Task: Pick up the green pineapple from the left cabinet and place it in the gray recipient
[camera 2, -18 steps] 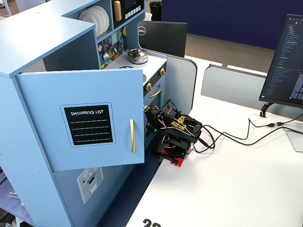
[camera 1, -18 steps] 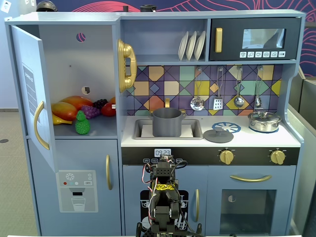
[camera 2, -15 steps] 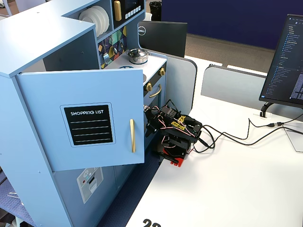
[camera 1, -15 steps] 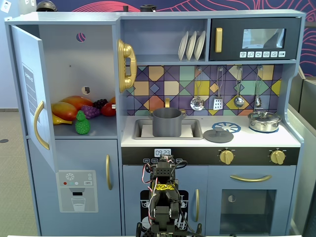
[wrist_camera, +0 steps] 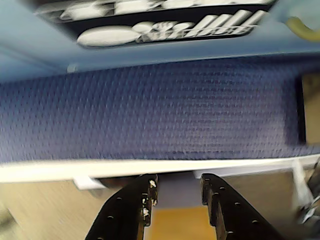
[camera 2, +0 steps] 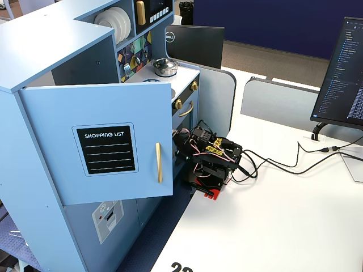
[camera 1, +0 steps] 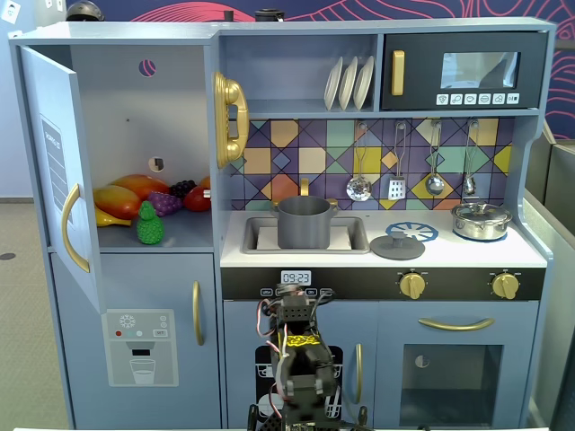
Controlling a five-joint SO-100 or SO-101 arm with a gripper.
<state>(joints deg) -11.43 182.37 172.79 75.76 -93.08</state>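
The green pineapple stands upright at the front of the shelf in the left cabinet. The cabinet's door is swung wide open, and it also shows in a fixed view. The gray recipient sits in the sink, right of the cabinet. My arm is folded low in front of the kitchen, far below the shelf; it also shows in a fixed view. In the wrist view my gripper is open and empty, over the table edge and blue carpet.
Purple grapes and orange, yellow and red toy fruit lie behind the pineapple. A flat gray lid and a silver lidded pot sit on the counter. A monitor and cables are on the white table.
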